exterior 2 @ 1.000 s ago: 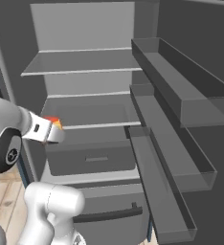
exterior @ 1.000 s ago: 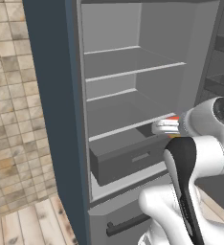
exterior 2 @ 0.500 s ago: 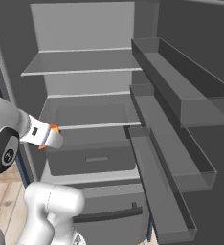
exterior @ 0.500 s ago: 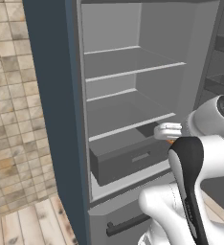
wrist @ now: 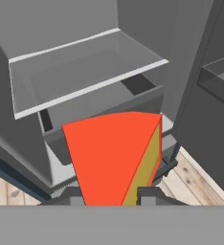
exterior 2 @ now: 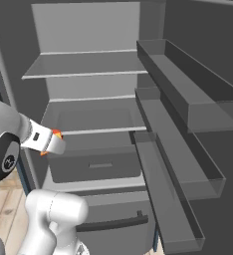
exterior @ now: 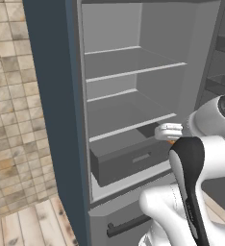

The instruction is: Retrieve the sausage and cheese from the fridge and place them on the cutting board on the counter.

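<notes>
No text, label, brand, number or sign can be read anywhere, neither on the fridge (exterior: 52,96) nor on the cheese (wrist: 116,153).

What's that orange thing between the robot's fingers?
The cheese: in the hand view its red-orange face and yellow side sit between the gripper's tips, in front of the open fridge.

Both base views look forward and down from behind the arm, left and right, into the open fridge (exterior: 129,110). They share its shelves. The hand view faces these close up.
</notes>
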Controlling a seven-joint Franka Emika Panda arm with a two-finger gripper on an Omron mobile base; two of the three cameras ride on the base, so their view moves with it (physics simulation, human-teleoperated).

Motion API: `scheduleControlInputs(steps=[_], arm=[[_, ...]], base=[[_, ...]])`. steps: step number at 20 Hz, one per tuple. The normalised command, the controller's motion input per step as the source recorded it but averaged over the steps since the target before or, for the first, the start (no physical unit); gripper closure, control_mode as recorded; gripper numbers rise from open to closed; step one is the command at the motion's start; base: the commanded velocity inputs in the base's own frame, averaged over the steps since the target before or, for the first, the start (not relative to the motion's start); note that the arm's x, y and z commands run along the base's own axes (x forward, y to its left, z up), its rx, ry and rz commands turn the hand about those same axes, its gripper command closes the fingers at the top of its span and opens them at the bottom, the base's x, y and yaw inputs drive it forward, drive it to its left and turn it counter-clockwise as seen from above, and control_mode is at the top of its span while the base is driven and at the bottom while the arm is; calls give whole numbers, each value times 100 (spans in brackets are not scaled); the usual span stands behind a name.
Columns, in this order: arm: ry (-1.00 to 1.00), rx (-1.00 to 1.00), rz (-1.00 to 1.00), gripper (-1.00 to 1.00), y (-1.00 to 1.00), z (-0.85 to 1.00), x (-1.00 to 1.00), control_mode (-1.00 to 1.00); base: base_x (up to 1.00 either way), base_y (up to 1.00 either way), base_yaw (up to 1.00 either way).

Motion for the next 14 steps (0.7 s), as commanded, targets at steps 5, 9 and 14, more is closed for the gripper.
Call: scheduleControlInputs(steps=[5, 9, 14], arm=[[0, 0, 0, 100, 0, 0, 0, -100], [0, 0, 0, 100, 0, 0, 0, 100], [0, 0, 0, 100, 0, 0, 0, 100]], base=[[0, 0, 0], [0, 0, 0], [0, 0, 0]])
